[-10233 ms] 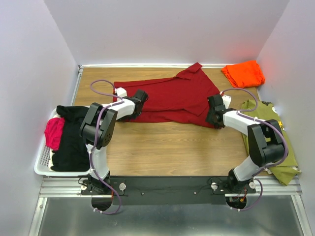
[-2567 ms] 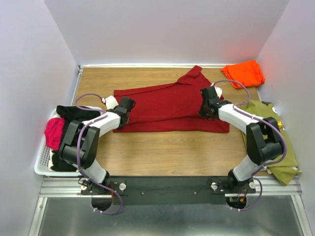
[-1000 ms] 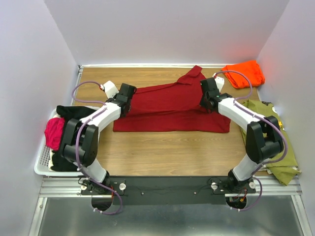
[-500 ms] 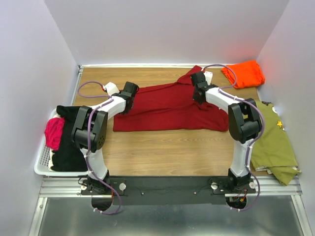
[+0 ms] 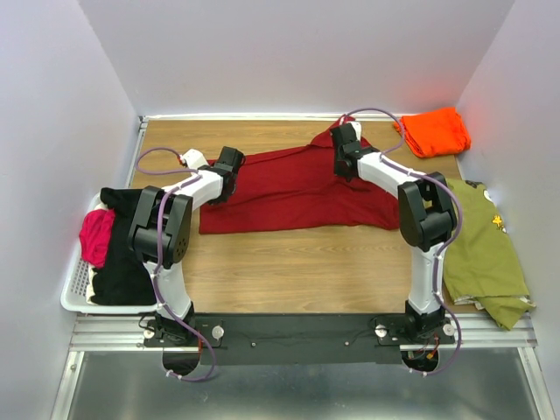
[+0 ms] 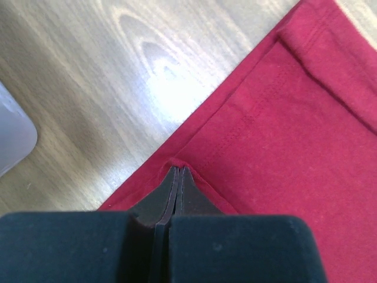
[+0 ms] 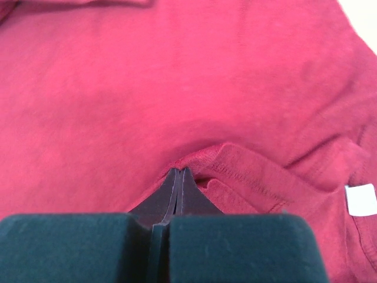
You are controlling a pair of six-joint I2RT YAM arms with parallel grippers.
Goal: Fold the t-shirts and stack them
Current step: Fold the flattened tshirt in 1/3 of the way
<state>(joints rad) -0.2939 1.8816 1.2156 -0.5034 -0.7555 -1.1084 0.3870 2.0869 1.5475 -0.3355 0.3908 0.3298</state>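
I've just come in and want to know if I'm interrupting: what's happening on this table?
Two robot arms are handling the dark red t-shirt lying across the table. The left pincer is shut on its edge at the left end. The right pincer is shut on a fold near the white neck label. An orange t-shirt sits bundled in the far right corner, and an olive shirt lies at the right edge.

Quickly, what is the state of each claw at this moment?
Left claw: closed, pinching the hem of the dark red cloth t-shirt.
Right claw: closed, pinching a fold of the same t-shirt.
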